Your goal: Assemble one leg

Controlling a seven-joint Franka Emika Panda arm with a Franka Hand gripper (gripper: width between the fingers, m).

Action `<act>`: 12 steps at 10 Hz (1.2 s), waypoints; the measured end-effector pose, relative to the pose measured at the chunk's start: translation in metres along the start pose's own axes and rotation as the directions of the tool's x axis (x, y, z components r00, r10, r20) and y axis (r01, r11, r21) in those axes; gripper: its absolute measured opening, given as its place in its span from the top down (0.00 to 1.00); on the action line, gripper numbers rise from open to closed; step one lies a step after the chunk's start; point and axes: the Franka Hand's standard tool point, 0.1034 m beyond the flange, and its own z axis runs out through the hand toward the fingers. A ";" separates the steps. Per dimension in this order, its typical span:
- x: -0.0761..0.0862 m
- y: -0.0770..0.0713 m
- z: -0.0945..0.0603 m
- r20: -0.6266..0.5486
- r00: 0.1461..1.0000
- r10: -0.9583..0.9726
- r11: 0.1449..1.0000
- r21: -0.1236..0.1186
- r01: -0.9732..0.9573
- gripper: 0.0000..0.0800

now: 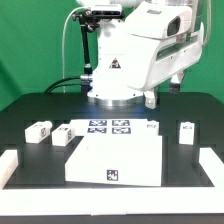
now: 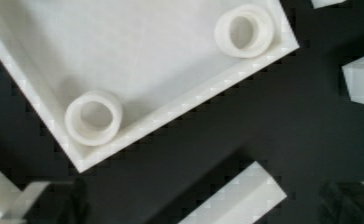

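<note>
Several small white legs with black-and-white tags lie on the black table in the exterior view: two at the left (image 1: 40, 130) (image 1: 65, 135) and two at the right (image 1: 187, 132). The big white square panel (image 1: 115, 160) lies at the front centre. The wrist view looks down on that panel (image 2: 161, 70) and two of its round corner sockets (image 2: 250, 30) (image 2: 95, 115), with part of a leg (image 2: 362, 80) beside it. My gripper (image 2: 188, 212) hangs high behind the panel. Its dark fingers show faintly, far apart, with nothing held. In the exterior view the gripper's fingers show below the arm (image 1: 150, 45).
The marker board (image 1: 110, 127) lies behind the panel. White border blocks stand at the table's front left (image 1: 10, 165) and front right (image 1: 213, 165). A white bar (image 2: 250, 195) and another white piece (image 2: 1, 190) show in the wrist view.
</note>
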 end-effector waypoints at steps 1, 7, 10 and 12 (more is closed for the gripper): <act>0.000 0.000 0.000 0.000 1.000 0.000 1.000 0.000 0.000 0.19; 0.000 0.000 0.000 0.000 1.000 0.000 1.000 0.000 0.000 0.19; -0.004 0.003 -0.007 0.002 1.000 -0.027 1.000 0.000 0.027 0.19; -0.032 0.005 0.006 -0.027 0.989 -0.145 0.989 0.007 0.145 0.19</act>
